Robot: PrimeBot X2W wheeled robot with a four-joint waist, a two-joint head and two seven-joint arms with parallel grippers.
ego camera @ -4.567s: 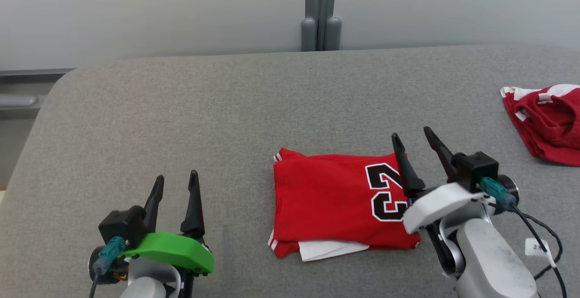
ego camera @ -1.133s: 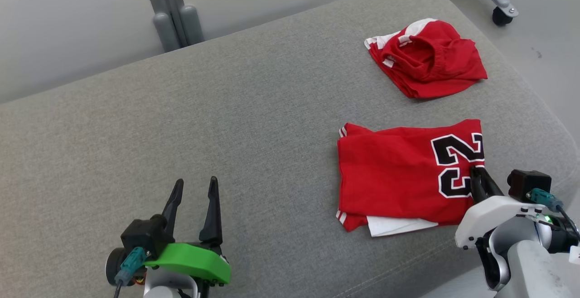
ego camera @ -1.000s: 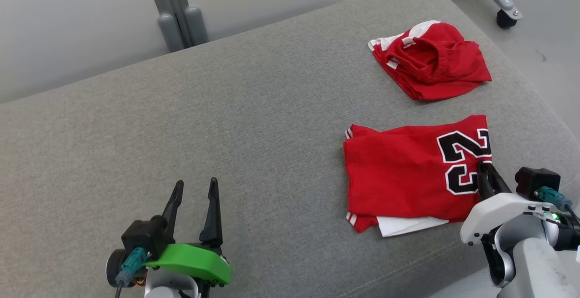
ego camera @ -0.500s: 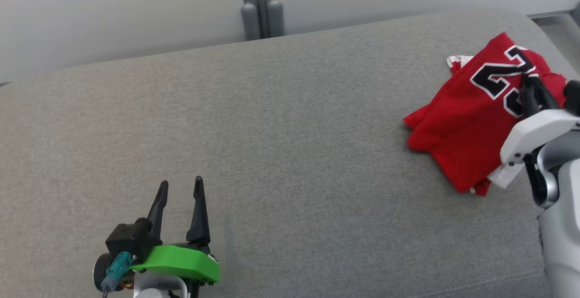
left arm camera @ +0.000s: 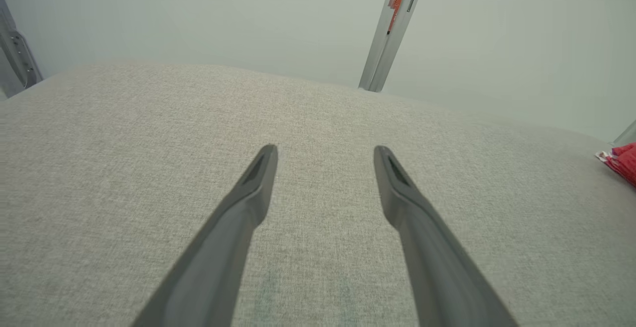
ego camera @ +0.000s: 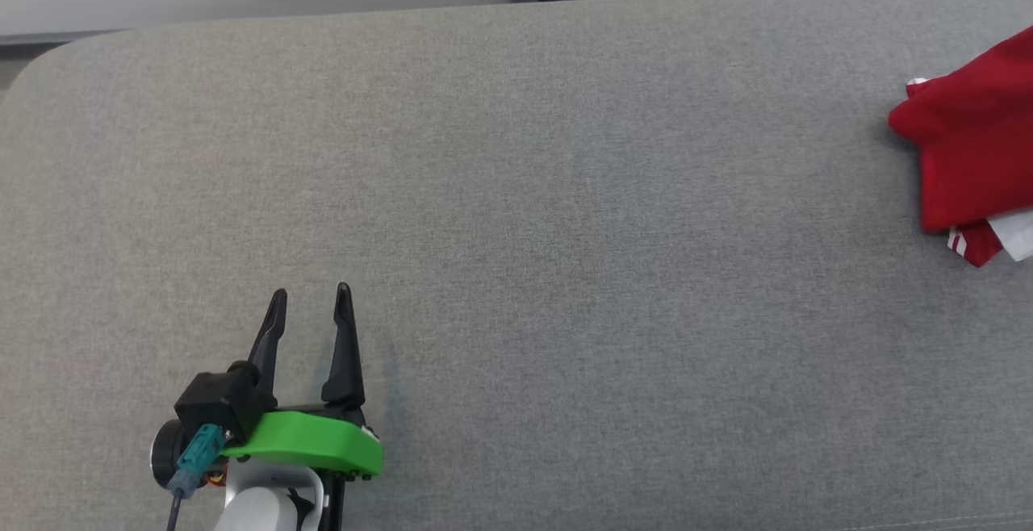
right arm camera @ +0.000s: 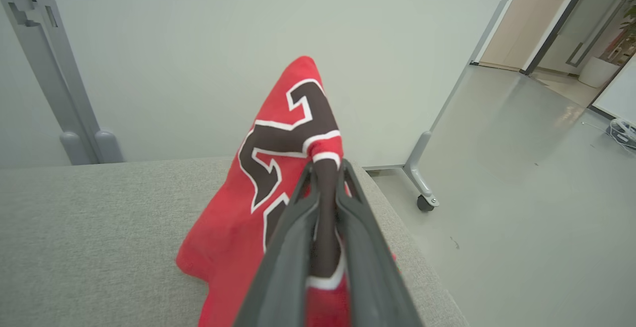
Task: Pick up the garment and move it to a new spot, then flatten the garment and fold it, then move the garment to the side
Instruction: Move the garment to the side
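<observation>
The garment (right arm camera: 223,247) is a folded red jersey with a black, white-edged number. My right gripper (right arm camera: 327,168) is shut on its numbered edge and holds it up, so the cloth hangs over the right end of the grey table (right arm camera: 74,247). In the head view, part of the garment (ego camera: 968,152) shows at the right edge, with a white strip underneath. My left gripper (ego camera: 311,293) rests over the table at the lower left, far from the garment. It is open, and the left wrist view shows nothing inside the left gripper (left arm camera: 325,149).
The table's right end (right arm camera: 397,237) drops to a bare floor where a caster of a wheeled frame (right arm camera: 427,203) stands. A grey post (right arm camera: 74,93) rises behind the table. A bit of red cloth (left arm camera: 621,160) lies at the far right of the left wrist view.
The right gripper has lifted the jersey off the table and carried it right. The head camera has swung left, so the jersey now sits at the picture's right edge. The left gripper stays put.
</observation>
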